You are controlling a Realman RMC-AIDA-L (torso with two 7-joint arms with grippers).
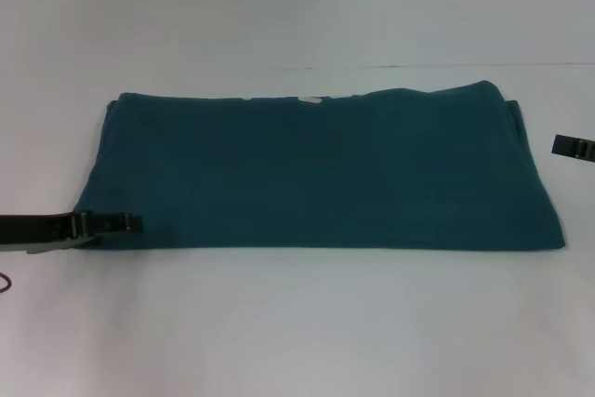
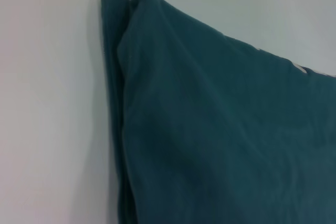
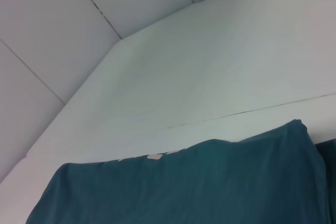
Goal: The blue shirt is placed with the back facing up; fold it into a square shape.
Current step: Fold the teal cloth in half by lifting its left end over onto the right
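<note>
The blue shirt point(image 1: 316, 169) lies on the white table as a wide folded rectangle, with a small white label at its far edge. Its layered corner fills the left wrist view point(image 2: 210, 129), and its far edge shows in the right wrist view point(image 3: 199, 187). My left gripper point(image 1: 130, 222) reaches in from the left at table height and meets the shirt's near left corner. My right gripper point(image 1: 574, 147) shows only as a black tip at the right edge, a little apart from the shirt's right side.
The white table point(image 1: 297, 323) runs bare in front of the shirt and behind it. A thin seam point(image 1: 446, 66) crosses the far side. A dark cable end point(image 1: 5, 283) lies at the left edge.
</note>
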